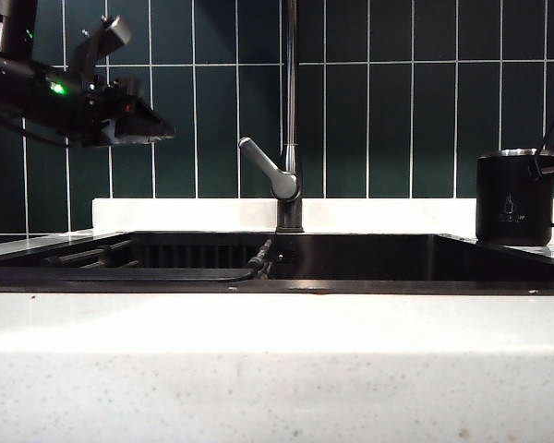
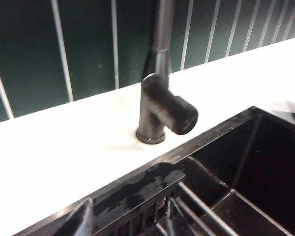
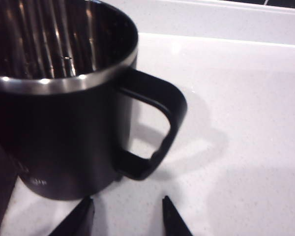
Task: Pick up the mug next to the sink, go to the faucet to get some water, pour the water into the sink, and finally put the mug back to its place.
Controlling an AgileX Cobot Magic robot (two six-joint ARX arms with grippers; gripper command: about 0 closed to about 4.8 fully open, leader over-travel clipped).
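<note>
Nearest to me in the exterior view runs a broad white speckled stone counter [image 1: 277, 369], and just behind it the black front rim of the sink [image 1: 277, 286], a wide dark basin with a slatted rack [image 1: 92, 254] lying at its nine o'clock end. At the middle of the basin's far edge stands the faucet [image 1: 290, 111], a slim dark pipe rising straight up, with its grey lever [image 1: 270, 169] angled toward ten o'clock. The mug [image 1: 514, 197] stands upright on the counter at three o'clock of the sink, just beside the rim, its pale logo facing me. My right gripper [image 3: 128, 216] is at that mug: in the right wrist view its two dark fingertips [image 3: 78, 216] stand apart, just short of the black handle [image 3: 160, 132], holding nothing. My left gripper [image 1: 134, 125] hangs in the air at ten o'clock, well above the rack and well apart from the faucet; I cannot tell from the pictures whether its fingers are apart or together. Farthest back is a wall of dark green tiles [image 1: 397, 101].
</note>
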